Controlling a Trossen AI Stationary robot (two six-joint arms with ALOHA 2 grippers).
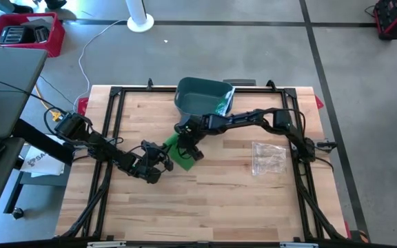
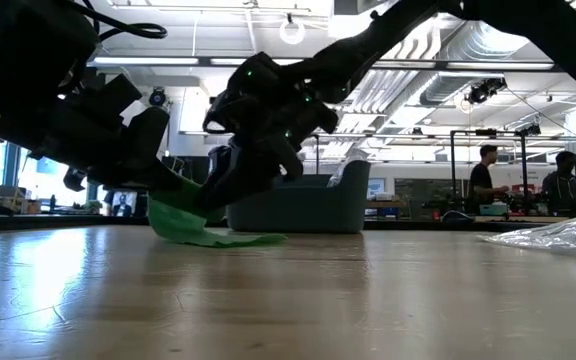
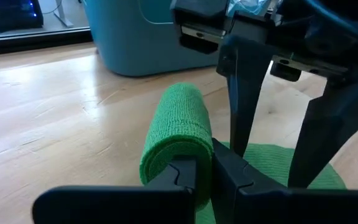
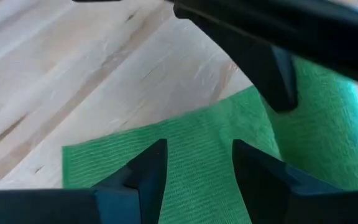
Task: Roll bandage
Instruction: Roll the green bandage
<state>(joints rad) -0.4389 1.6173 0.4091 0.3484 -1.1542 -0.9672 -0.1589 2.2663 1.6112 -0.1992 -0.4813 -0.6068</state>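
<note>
Left gripper (image 3: 202, 177) pinches the end of the part-rolled green woven bandage (image 3: 178, 134) mid-table near the teal plastic bin (image 1: 200, 96), right gripper (image 4: 197, 165) spread over the flat tail; likely risk: a tail snagged or pulled askew would loosen the roll.

A green bandage (image 3: 174, 140), partly rolled into a cylinder, is clamped at its near end between the closed fingers of the left gripper (image 3: 202, 176). Its loose tail is spread flat on the wooden table (image 3: 48, 118). At one o'clock from the roll, the right gripper (image 3: 278, 158) is over that tail, fingers spread. A teal bin (image 3: 151, 34) is seen at twelve o'clock, beyond the roll.
</note>
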